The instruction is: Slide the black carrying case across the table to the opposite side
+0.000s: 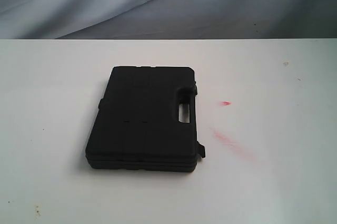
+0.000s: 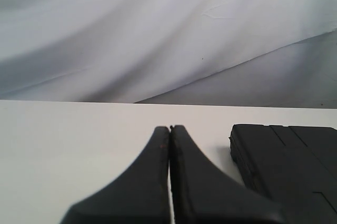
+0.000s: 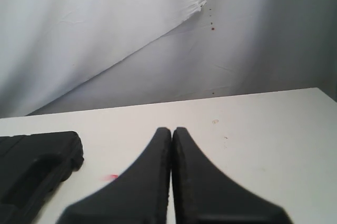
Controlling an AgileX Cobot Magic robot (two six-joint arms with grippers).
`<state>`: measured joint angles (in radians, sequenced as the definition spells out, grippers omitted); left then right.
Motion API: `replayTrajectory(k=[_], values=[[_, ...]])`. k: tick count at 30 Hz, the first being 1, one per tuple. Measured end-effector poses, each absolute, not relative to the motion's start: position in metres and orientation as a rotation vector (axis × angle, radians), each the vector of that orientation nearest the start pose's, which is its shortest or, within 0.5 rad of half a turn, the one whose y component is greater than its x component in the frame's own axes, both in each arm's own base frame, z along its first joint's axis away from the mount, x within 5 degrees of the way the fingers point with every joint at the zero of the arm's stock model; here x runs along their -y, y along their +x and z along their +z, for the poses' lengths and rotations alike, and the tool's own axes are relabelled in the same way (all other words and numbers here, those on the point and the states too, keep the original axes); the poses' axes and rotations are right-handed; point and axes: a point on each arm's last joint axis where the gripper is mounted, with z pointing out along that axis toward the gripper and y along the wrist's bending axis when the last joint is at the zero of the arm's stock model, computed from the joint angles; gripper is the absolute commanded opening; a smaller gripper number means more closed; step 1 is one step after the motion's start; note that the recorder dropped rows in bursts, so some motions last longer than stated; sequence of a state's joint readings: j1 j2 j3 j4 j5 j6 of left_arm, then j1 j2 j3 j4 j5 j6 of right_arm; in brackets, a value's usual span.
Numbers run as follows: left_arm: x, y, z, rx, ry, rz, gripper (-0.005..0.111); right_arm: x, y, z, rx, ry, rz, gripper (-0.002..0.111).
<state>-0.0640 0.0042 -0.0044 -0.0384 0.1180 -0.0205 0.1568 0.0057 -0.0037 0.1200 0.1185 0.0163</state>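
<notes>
The black case (image 1: 145, 118) lies flat near the middle of the white table (image 1: 52, 129), slightly left of centre, with its cut-out handle (image 1: 185, 109) facing right. No arm shows in the exterior view. In the left wrist view my left gripper (image 2: 169, 128) is shut and empty, and a corner of the case (image 2: 289, 166) lies beside it, apart from the fingers. In the right wrist view my right gripper (image 3: 171, 129) is shut and empty, with the case (image 3: 37, 166) off to one side, not touching.
Red smears (image 1: 226, 138) and a red spot (image 1: 225, 103) mark the table right of the case. Small dark specks (image 1: 37, 211) sit near the front left. A grey-white cloth backdrop (image 1: 168, 2) hangs behind the table's far edge.
</notes>
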Motion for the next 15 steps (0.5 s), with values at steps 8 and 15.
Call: replayTrajectory(k=[8, 15], values=[[0.004, 0.056, 0.204, -1.602, 0.008, -0.099, 0.0, -0.01, 0.055, 0.208, -1.605, 0.155, 0.419, 0.0], [0.004, 0.056, 0.204, -1.602, 0.008, -0.099, 0.0, -0.013, 0.068, 0.24, -1.695, 0.168, 0.419, 0.0]])
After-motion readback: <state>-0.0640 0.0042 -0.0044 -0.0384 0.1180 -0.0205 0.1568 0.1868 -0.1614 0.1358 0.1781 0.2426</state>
